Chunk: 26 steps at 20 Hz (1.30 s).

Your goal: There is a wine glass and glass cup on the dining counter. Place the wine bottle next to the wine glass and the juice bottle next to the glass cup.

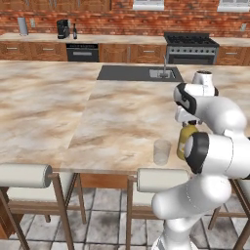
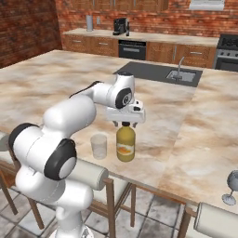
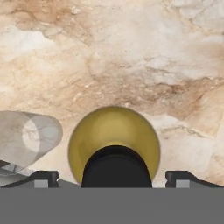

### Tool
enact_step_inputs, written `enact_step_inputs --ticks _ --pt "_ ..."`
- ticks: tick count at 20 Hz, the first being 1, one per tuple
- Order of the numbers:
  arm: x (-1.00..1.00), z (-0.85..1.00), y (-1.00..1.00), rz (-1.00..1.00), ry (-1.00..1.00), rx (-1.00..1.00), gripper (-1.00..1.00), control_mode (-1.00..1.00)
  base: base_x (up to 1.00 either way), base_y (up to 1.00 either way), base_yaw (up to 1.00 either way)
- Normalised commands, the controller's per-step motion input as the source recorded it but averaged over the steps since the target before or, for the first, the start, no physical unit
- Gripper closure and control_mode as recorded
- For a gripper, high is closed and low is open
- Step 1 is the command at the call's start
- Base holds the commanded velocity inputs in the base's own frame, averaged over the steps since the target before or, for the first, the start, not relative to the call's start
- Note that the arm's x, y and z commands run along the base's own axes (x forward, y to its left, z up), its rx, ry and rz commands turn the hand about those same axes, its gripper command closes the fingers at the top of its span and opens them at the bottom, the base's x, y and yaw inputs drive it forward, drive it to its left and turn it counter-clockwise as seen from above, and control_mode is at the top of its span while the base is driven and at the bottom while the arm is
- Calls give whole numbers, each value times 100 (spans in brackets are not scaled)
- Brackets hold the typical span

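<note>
Left of the gripper (image 2: 124,123) stands the glass cup (image 2: 98,146), upright on the dining counter (image 2: 195,135), just beside the juice bottle (image 2: 125,144) without touching it. Centre now: the bottle sits directly beneath the tool, upright, long axis running straight up into the gap between the fingers. In the hand view the dark cap sits dead middle, the two fingertips (image 3: 43,178) spread wide on either side and clear of it (open, gripping nothing). Bottle looks placed, so this half of the task seems done. The way out is straight up along that axis; any sideways drift risks clipping the neck. Far right, the wine glass (image 2: 231,186) waits near the counter's edge.
</note>
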Motion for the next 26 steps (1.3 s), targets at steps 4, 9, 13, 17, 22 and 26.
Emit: enact_step_inputs --ticks 4,9,13,17,22,26 --pt "0 18 0 0 -7 0 -100 -100 0 0 0" --pt "-4 36 0 0 -7 1 -100 -100 0 0 0" --pt "-34 28 0 -2 -5 0 -100 -100 0 0 0" --pt "-50 24 0 -5 -4 0 -100 -100 0 0 0" --pt "-62 14 0 -5 -2 0 -100 -100 0 0 0" --pt "-74 0 9 -8 -13 1 -100 -100 0 0 0"
